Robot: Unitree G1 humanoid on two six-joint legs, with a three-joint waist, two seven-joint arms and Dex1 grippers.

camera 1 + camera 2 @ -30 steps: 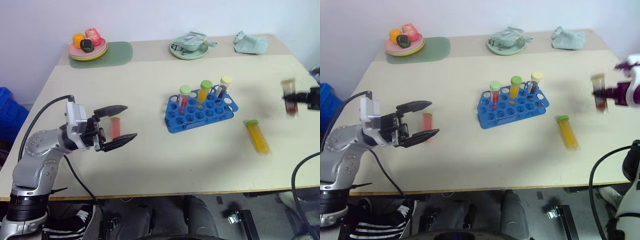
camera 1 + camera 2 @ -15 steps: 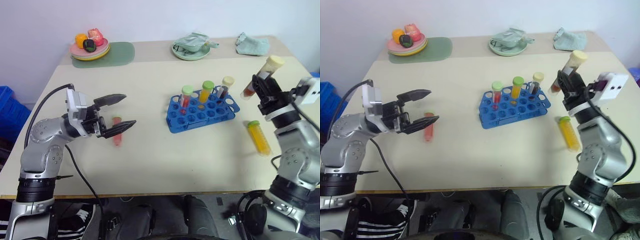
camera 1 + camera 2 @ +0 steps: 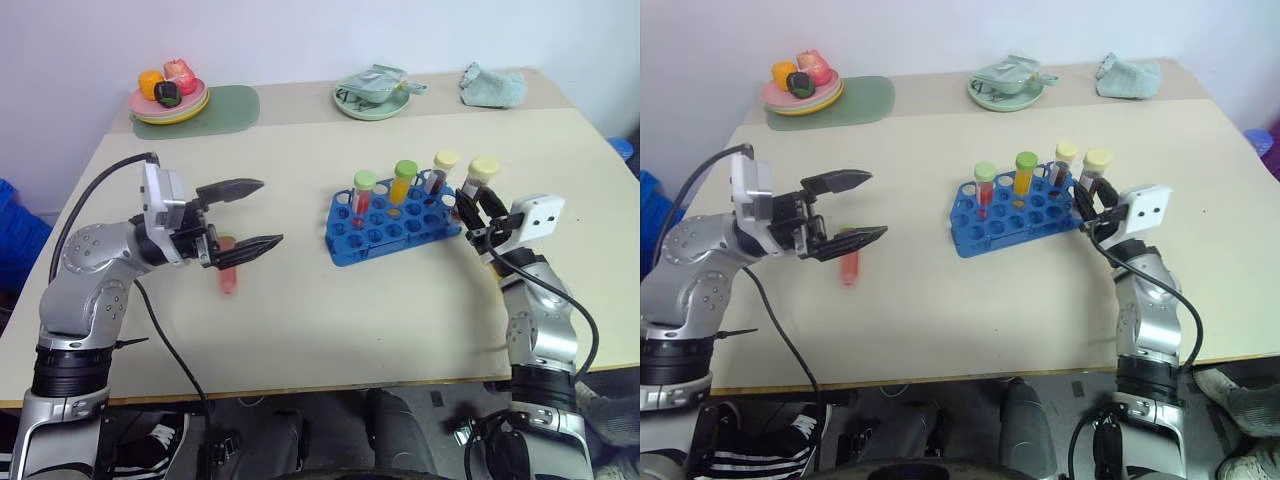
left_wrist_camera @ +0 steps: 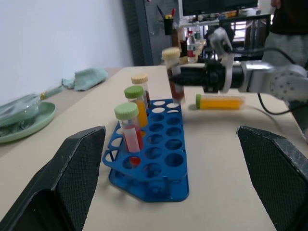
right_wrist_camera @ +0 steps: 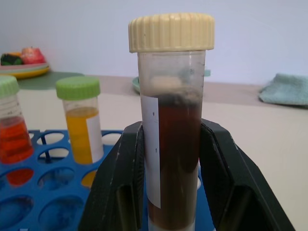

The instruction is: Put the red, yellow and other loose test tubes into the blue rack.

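Three capped clear plastic tubes already stand in the bright blue rectangular plastic rack (image 3: 398,221) on the pale worktop (image 3: 330,300): one with red liquid and a green cap (image 3: 366,193), one with yellow liquid and a green cap (image 3: 404,181), and a dark one with a pale cap (image 3: 441,170). The right gripper (image 5: 168,192) has its fingers clamped on a fourth, the dark brownish-red tube with a pale yellow cap (image 5: 171,120), held upright at the rack's right end, just above or beside the corner holes; whether its base has entered a hole is hard to tell. The left gripper (image 3: 243,215) hangs with fingers spread wide and empty, above a loose reddish tube (image 3: 228,270) lying flat on the worktop. A yellow tube with a green cap (image 4: 220,101) lies on its side beyond the rack.

By my reading, the task is roughly half done: the held tube needs seating, then the reddish and yellow loose tubes remain.
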